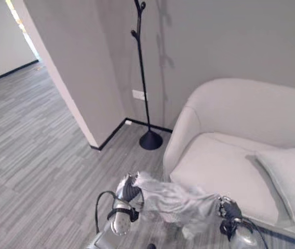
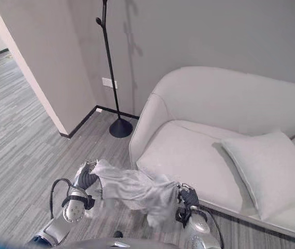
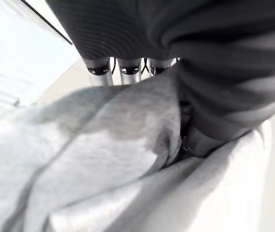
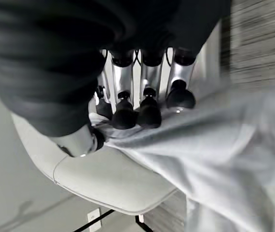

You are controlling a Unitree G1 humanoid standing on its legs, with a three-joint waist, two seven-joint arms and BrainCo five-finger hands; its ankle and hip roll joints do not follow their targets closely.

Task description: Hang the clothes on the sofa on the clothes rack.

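Garment | gripped by left hand, right hand | unlabelled

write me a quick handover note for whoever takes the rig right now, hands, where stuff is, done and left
Left hand: shut on one end of the grey garment.
Right hand: shut on the other end, fingers pinching the cloth.
The garment hangs stretched between the two hands, above the floor in front of the sofa, clear of the seat.
The clothes rack is a black pole on a round base, standing against the wall beside the sofa's arm, its pegs bare where visible.
A cushion lies on the sofa seat.
Done: garment picked up off the sofa.
Left: carry it to the rack and hang it on a peg.
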